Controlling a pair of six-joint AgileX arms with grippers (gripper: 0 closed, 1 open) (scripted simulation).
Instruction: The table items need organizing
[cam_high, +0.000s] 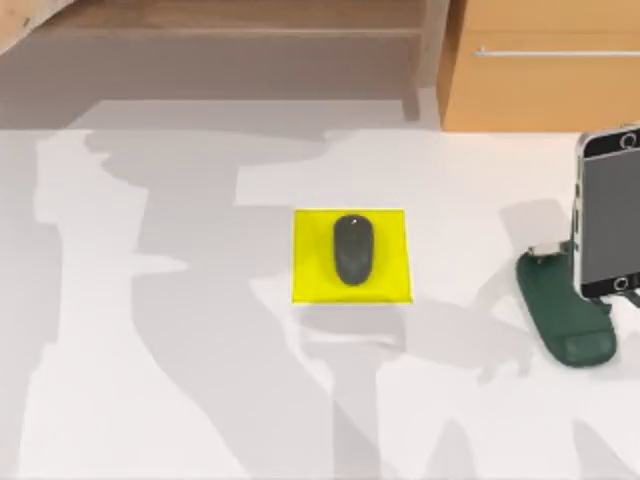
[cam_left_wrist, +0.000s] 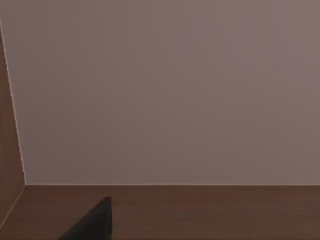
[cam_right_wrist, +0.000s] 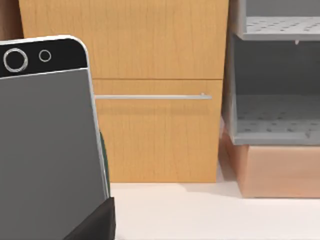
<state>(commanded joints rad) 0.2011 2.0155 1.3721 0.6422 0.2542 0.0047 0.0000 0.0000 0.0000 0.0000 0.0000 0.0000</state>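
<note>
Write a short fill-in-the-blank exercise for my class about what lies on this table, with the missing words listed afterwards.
1. The small dark grey oval computer mouse lies on a square pad coloured ______.
2. The silver-edged smartphone with a grey screen stands on a dark ______ phone stand.
3. In the top view, the smartphone is to the ______ of the mouse.
4. The light wooden cabinet has a handle made of ______.

Missing words: yellow; green; right; metal

Dark grey mouse (cam_high: 353, 249) flat, mid-table (cam_high: 180, 400); silver-edged smartphone (cam_high: 608, 210) upright, right side.
</note>
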